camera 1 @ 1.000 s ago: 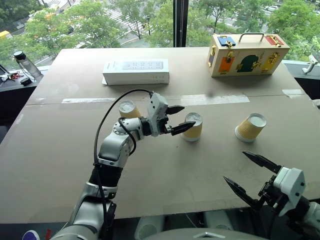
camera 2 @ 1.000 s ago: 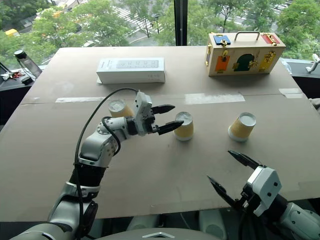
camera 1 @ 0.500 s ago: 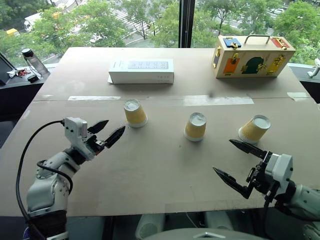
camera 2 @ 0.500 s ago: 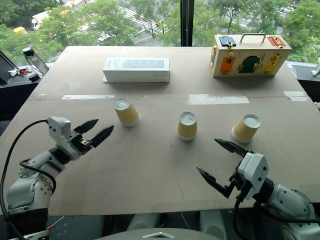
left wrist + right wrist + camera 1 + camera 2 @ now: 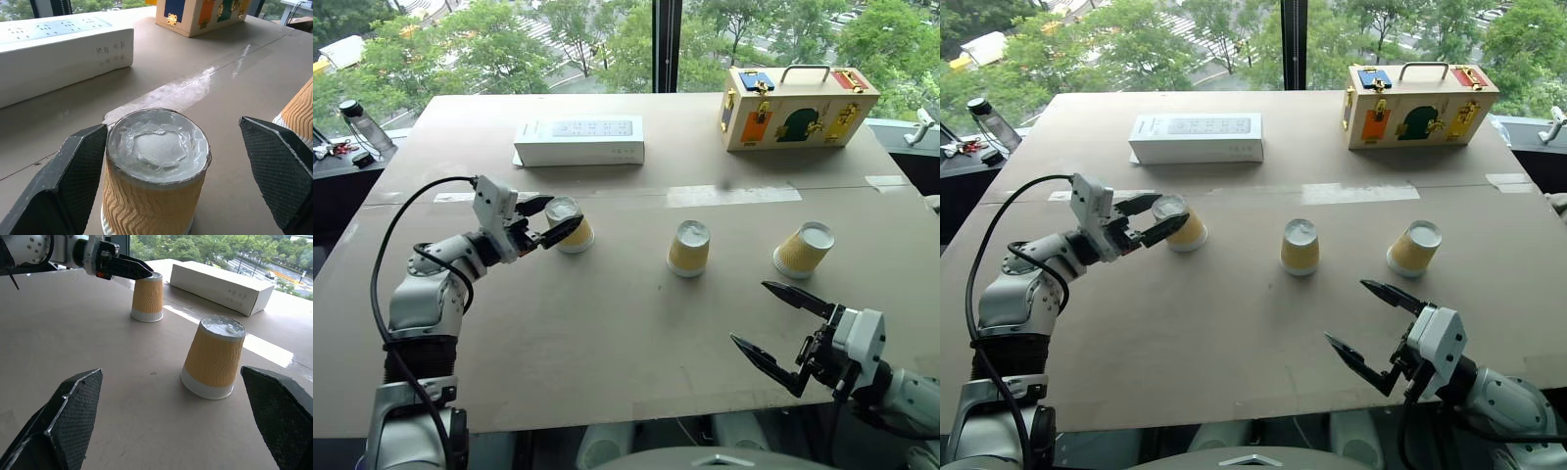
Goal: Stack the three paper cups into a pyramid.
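The left hand (image 5: 548,221) reaches level, fingers wide around the left cup (image 5: 567,224), not gripping.

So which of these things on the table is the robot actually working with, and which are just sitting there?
Part of the job:
left cup
middle cup
right cup

Just lying about:
white box
wooden latch box
bottle on the side surface

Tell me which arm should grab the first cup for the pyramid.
Left. The left gripper is open with its fingers on either side of the left cup. The right gripper hangs open near the table's front edge, short of any cup.
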